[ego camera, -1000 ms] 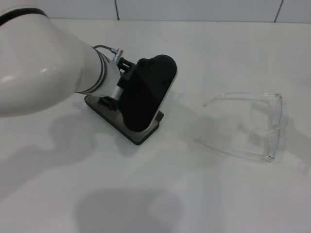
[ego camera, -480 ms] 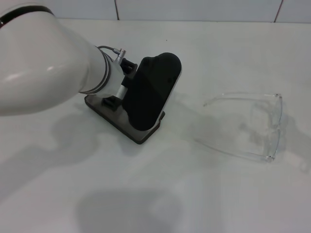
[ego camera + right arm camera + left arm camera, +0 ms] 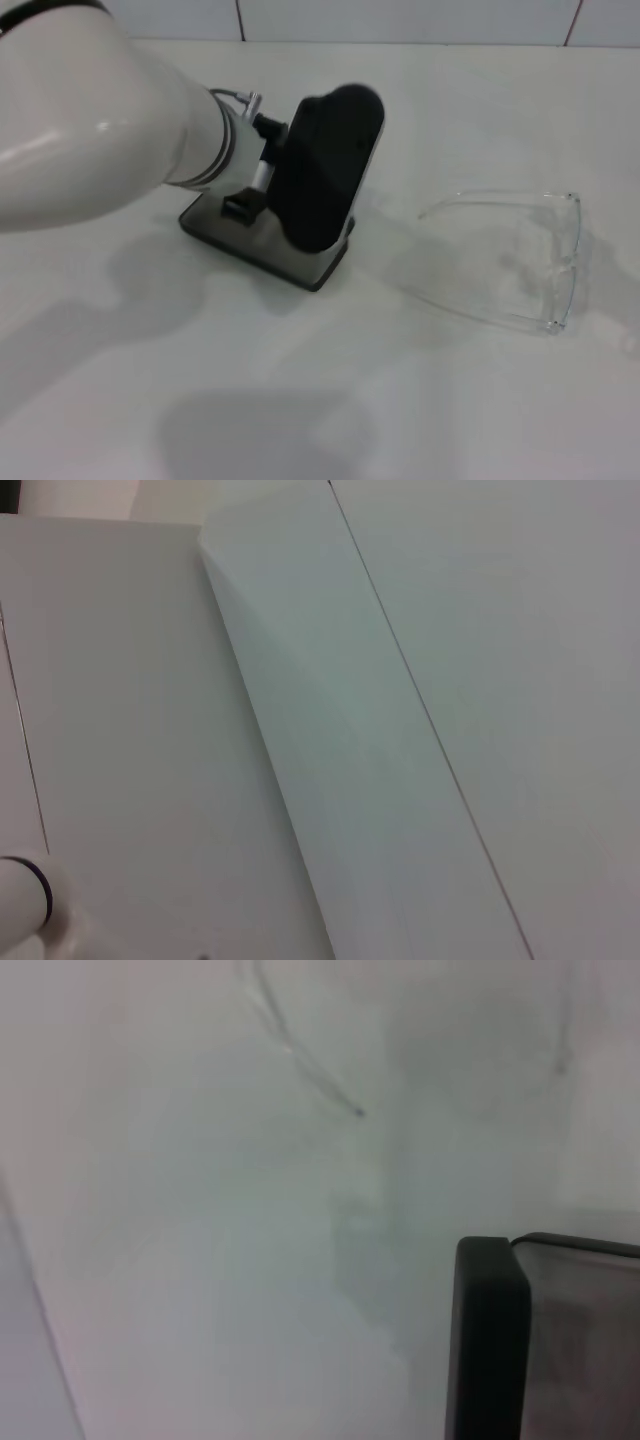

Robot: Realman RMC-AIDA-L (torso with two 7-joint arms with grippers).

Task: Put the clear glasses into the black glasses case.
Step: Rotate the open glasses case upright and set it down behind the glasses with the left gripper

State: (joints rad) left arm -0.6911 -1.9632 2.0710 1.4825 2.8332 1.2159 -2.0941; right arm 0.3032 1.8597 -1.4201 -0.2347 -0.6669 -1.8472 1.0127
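The black glasses case [image 3: 300, 262] sits left of centre on the white table in the head view. My left wrist's black camera mount is above the grey-lined case. My left gripper [image 3: 258, 185] is closed on the case, and the camera mount and the wrist hide most of it. In the left wrist view the case's black edge [image 3: 490, 1340] and grey lining [image 3: 585, 1340] show close up. The clear glasses [image 3: 545, 255] lie on the table right of the case, arms unfolded and pointing toward it. My right gripper is out of view.
My white left arm [image 3: 90, 130] fills the upper left of the head view. A tiled wall [image 3: 400, 18] borders the table's far edge. The right wrist view shows white panels and a bit of a white arm.
The black camera mount has moved up and to the right, along with my left wrist. The case base has shifted slightly. The glasses have not moved.
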